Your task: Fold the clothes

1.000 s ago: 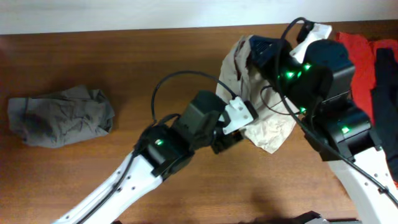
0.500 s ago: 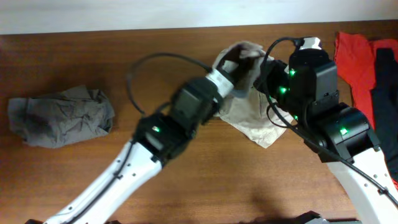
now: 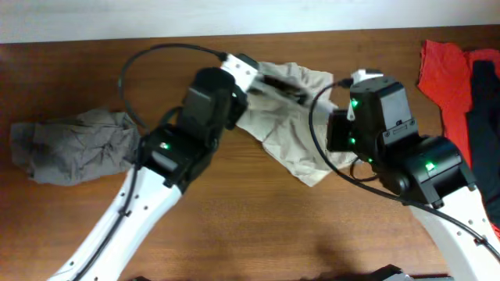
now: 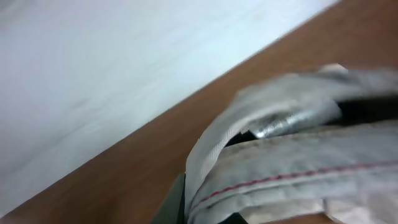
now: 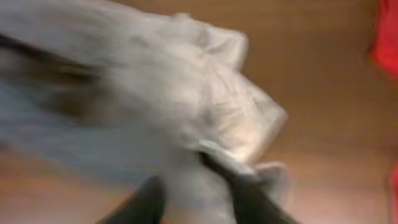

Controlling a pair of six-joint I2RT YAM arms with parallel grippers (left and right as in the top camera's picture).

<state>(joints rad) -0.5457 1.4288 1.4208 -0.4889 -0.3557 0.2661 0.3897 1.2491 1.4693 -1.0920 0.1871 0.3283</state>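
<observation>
Beige shorts [image 3: 289,117] hung rumpled, with no fold made, over the back middle of the table [image 3: 234,226], so you had all the folding left. Your left claw [image 3: 273,78] pinched their far edge. Your right claw [image 5: 183,177] stood spread over a near corner, gripping nothing. The gray garment [image 3: 74,144] at left, and the red garment [image 3: 445,70] and black garment [image 3: 484,101] at right, lay crumpled. Both arms crowded the cloth.

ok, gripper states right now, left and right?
Left gripper: closed on the beige shorts.
Right gripper: open, fingers apart around a fold of the shorts; view blurred.
</observation>
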